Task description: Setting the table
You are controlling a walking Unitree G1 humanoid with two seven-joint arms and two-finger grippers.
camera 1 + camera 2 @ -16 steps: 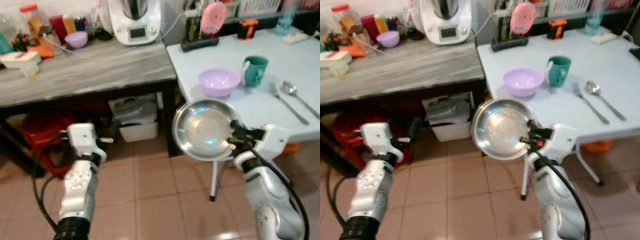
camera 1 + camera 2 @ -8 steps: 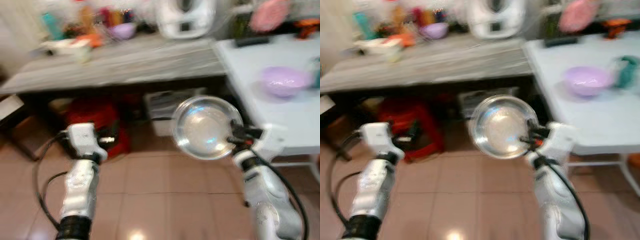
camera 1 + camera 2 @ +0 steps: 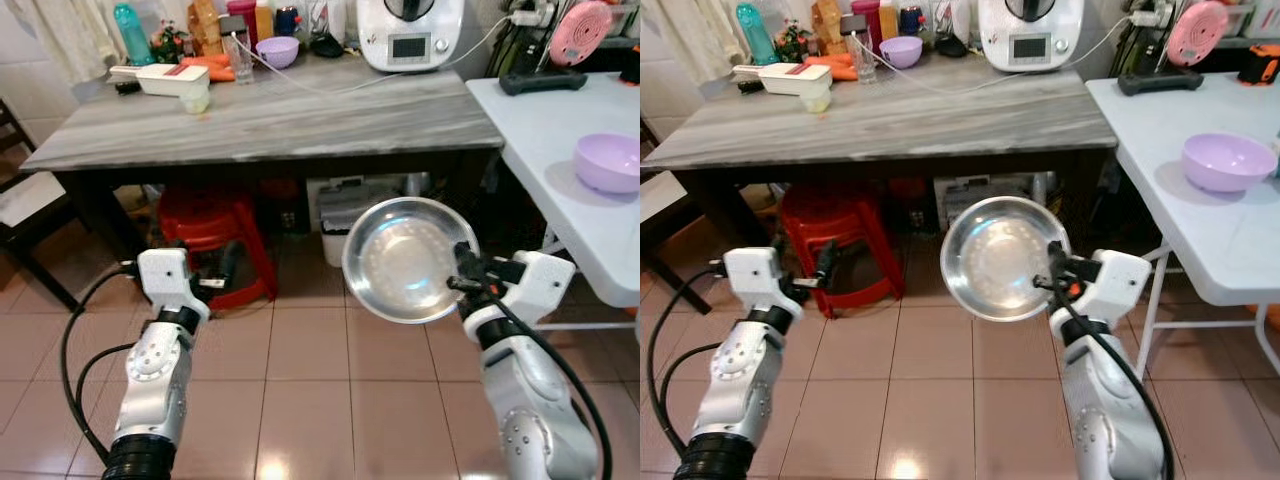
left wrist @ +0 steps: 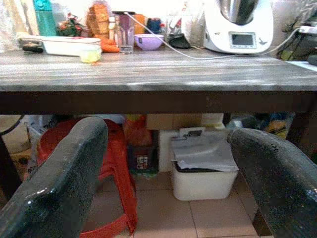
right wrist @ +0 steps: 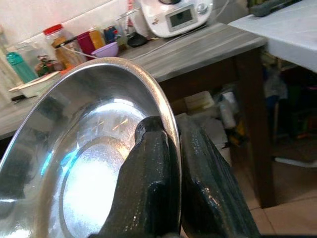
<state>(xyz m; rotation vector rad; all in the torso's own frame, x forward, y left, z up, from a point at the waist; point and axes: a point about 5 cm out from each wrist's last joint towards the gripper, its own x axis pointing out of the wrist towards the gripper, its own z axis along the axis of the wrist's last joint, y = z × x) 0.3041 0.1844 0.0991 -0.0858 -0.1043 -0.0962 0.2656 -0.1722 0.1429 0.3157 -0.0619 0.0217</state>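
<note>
A round steel plate point(image 3: 408, 260) is held up in front of me, tilted toward the camera, above the tiled floor. My right gripper point(image 3: 463, 272) is shut on its rim, one finger point(image 5: 148, 183) inside the plate point(image 5: 74, 163) and one behind. The white table point(image 3: 560, 150) stands to my right with a lilac bowl point(image 3: 608, 162) on it. My left gripper point(image 4: 163, 163) hangs low at my left, open, with nothing between its fingers, pointing under the grey table.
A long grey wooden table point(image 3: 270, 115) stands ahead with a white kitchen machine point(image 3: 410, 30), a small purple bowl point(image 3: 278, 50), bottles and a white box on it. Under it are a red stool point(image 3: 210, 235) and a white bin point(image 3: 345, 215). A dark chair point(image 3: 20, 190) stands at left.
The whole view has swung to the left, so the white table, cup and cutlery slid off to the right. The plate stays in my right gripper; both arms hold the same pose.
</note>
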